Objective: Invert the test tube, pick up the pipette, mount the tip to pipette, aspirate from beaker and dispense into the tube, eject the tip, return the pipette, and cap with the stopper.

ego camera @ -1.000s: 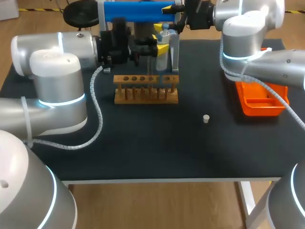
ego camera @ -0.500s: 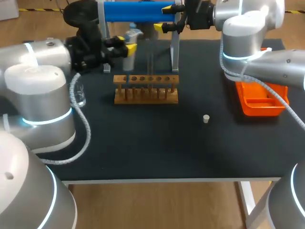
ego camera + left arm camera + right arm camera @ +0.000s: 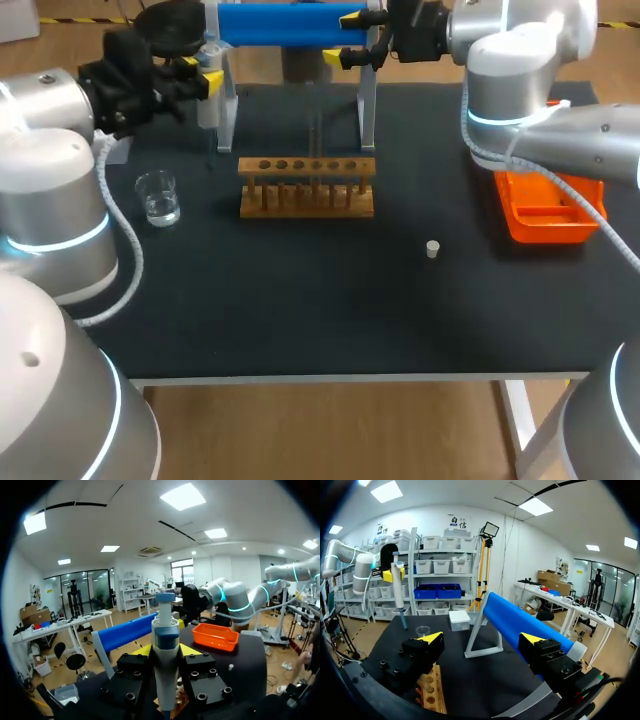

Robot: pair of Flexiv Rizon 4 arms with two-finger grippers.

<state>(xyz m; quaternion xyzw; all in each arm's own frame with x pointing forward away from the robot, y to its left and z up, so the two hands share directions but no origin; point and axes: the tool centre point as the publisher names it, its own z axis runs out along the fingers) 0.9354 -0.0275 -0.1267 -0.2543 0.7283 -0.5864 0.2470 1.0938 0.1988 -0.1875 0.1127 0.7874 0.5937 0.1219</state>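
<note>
My left gripper (image 3: 197,80) hangs at the back left of the table, shut on the white and blue pipette (image 3: 209,98), which is upright with its slim shaft pointing down. In the left wrist view the pipette (image 3: 165,645) fills the gap between the yellow-tipped fingers. The glass beaker (image 3: 158,197) with some clear liquid stands in front of and to the left of it. A clear test tube (image 3: 316,138) rises from the wooden rack (image 3: 307,187). The small white stopper (image 3: 432,249) lies right of the rack. My right gripper (image 3: 346,36) is open at the back, beside the blue roller (image 3: 520,621), holding nothing.
An orange tray (image 3: 545,212) sits at the table's right side. The blue roller on its white frame (image 3: 290,22) spans the back edge behind the rack. A small white box (image 3: 459,620) stands at the far left corner.
My left arm has swung left from behind the rack, carrying the pipette to the back left corner. The beaker has come into view. The right arm has not moved.
</note>
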